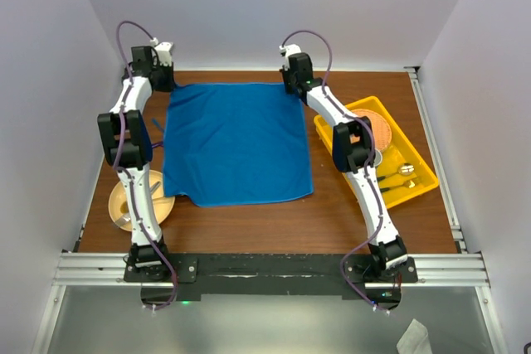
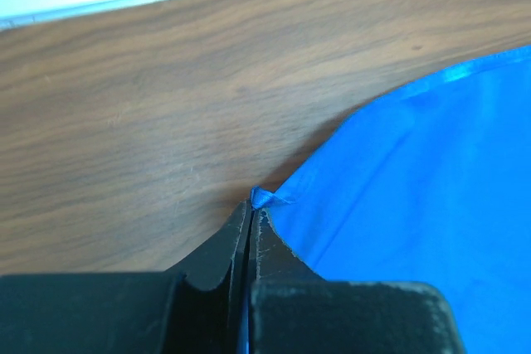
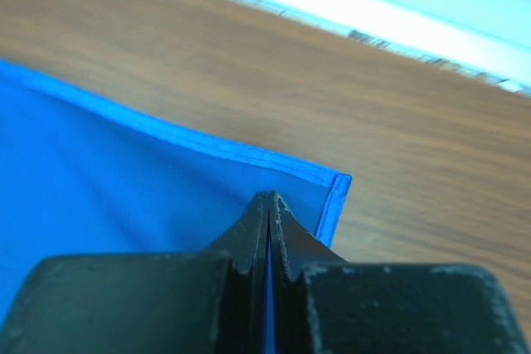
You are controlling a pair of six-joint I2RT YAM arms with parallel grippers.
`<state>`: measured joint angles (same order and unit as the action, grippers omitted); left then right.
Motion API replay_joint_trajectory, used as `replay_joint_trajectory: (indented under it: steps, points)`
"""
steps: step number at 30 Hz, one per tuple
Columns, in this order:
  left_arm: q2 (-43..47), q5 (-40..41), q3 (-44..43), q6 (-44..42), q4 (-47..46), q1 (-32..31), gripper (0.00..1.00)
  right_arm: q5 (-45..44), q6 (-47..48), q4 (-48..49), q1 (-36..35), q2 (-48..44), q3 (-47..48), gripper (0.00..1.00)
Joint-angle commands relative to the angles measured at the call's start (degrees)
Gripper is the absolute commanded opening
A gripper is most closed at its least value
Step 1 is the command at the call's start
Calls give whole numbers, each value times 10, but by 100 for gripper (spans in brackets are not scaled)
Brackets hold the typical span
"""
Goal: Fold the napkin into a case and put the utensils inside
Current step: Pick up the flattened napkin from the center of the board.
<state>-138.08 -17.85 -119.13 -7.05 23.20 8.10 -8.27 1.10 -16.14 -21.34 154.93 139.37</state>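
Napkin (image 1: pixel 236 143), bright blue and plain, lies spread out nearly flat in the middle of a dark wooden counter (image 1: pixel 332 213). It is still a single open sheet, roughly square, not folded into a case. Its near left corner looks slightly uneven.

Both arms reach forward from the near edge of the counter to the cloth's far edge, one at each far corner.

The left hand (image 2: pixel 252 201) is clenched on the far left corner of the napkin. In its wrist view the two dark fingers press tightly together, and a small tuft of blue fabric pokes out from between the tips. The cloth fans away to the right of the fingers, with bare wood to the left.

The right hand (image 3: pixel 269 198) is closed over the far right corner, not gripping it. Its fingers are pressed together just inside the hemmed corner, with a thin line of blue showing between them.

To the right of the napkin sits a yellow tray (image 1: pixel 426 173) holding a round orange dish (image 1: pixel 377 128) and some gold cutlery (image 1: pixel 402 170). To the left, near the left arm's base, a pale wooden plate (image 1: pixel 164 205) rests on the counter, partly hidden by the arm.
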Motion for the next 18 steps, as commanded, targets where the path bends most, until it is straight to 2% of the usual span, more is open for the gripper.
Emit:
replay_joint_trajectory:
  steps: [1, 3, 4, 8, 12, 18]
  points:
    - [53, -23, 2, 5, -18, -2, 0, 14, -7, 25, 17, -53, 16, 15]
    - [57, -23, 4, 4, -12, -3, 0, 16, -25, 24, 18, -47, 13, 30]
    - [61, -22, 7, 4, -11, -3, 0, 18, -37, 19, 17, -44, 15, 42]
    - [77, -22, 35, -2, -17, -3, 0, 13, -56, 5, 17, -28, 15, 53]
    - [92, -23, 56, -5, -18, -2, 0, 12, -59, -8, 17, -17, 16, 58]
    - [109, -25, 86, -5, -30, -2, 0, -12, -32, -63, 5, 0, 25, 56]
